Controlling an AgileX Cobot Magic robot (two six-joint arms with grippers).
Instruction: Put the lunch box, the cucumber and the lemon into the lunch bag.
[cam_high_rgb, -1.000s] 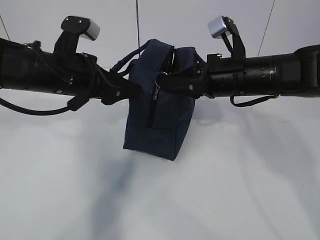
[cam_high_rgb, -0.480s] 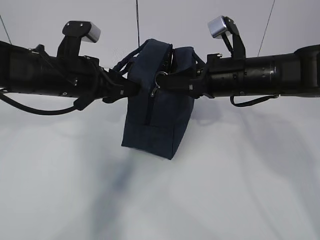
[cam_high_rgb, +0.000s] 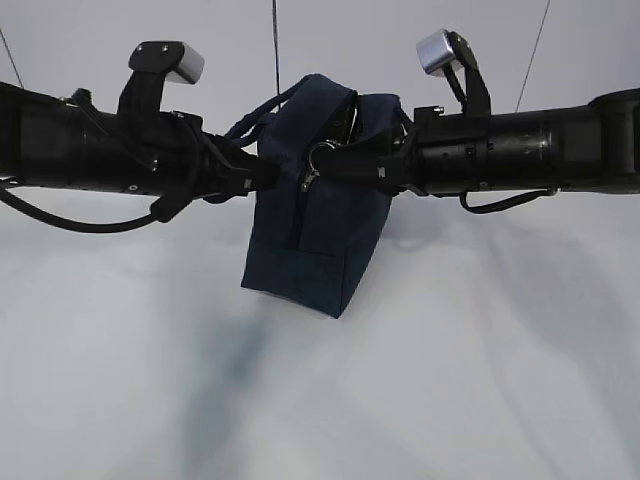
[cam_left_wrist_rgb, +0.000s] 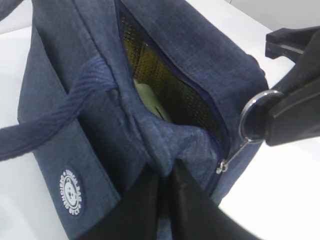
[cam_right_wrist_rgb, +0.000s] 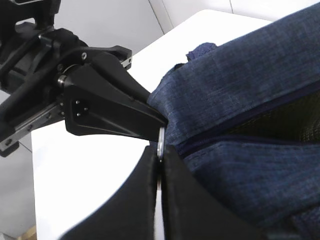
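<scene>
While the lunch bag (cam_high_rgb: 318, 200) stands on the table between both arms, left gripper (cam_left_wrist_rgb: 165, 172) pinches fabric beside the zip, right gripper (cam_right_wrist_rgb: 160, 150) clamps the ring pull (cam_left_wrist_rgb: 254, 116) (lunch box (cam_left_wrist_rgb: 149, 99) lid visible inside); fabric could slip w/ a hard tug, dropping the bag

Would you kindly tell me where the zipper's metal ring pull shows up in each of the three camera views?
Exterior view: the ring pull sits just left of centre, at the bag's upper front edge, at the right claw tip.
Left wrist view: right of centre, pinched by the right claw.
Right wrist view: centre, edge-on, between the claw's fingers.
Shared landmark: the lunch bag and its open zipper.
</scene>
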